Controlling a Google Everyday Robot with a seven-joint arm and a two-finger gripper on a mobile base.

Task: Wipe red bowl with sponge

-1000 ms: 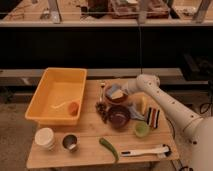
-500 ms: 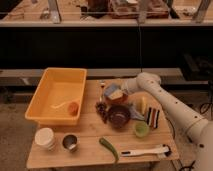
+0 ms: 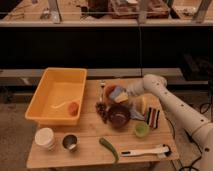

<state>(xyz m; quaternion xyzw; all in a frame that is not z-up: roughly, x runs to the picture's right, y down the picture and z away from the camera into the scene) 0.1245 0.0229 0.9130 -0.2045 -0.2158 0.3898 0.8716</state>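
While the tool (image 3: 128, 93), grip unclear, hangs beside it, the blue-and-yellow sponge (image 3: 120, 96) sits in the red bowl (image 3: 108, 91).

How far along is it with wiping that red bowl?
So far: the blue-grey and yellow sponge is in the small orange-red bowl. In hand: the gripper is right at the sponge, by the bowl's rim. Left: the wiping strokes, then lifting the sponge out; nothing shows how much is wiped.

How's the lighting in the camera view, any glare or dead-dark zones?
Camera view: warm, dim light; table evenly lit, no glare on the yellow tub; the space behind the table is near black; the claw, at the red bowl by the sponge, is clearly lit.
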